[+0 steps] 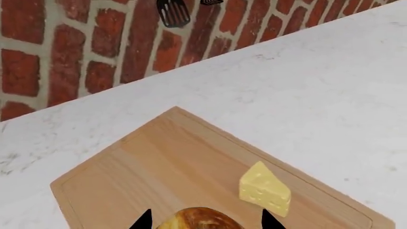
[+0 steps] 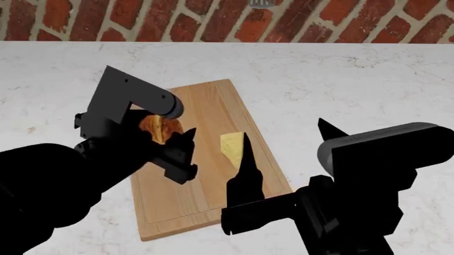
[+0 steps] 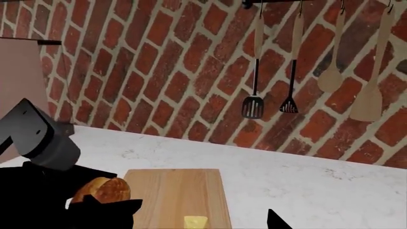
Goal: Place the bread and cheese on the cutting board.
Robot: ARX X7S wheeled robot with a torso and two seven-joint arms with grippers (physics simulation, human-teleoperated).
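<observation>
The cutting board [image 2: 212, 101] lies on the white counter in the middle of the head view. The cheese [image 2: 231, 144] rests on its right half; it also shows in the left wrist view [image 1: 265, 187] and the right wrist view [image 3: 195, 222]. My left gripper [image 2: 170, 142] is over the board's left edge, shut on the bread [image 2: 160, 129], which sits between its fingertips in the left wrist view [image 1: 200, 218]. My right gripper [image 2: 284, 137] is open and empty, just in front and to the right of the cheese.
The marble counter [image 2: 354, 79] runs back to a brick wall [image 3: 159, 71]. Black spatulas [image 3: 252, 107] and wooden spoons [image 3: 367, 105] hang on the wall behind the board.
</observation>
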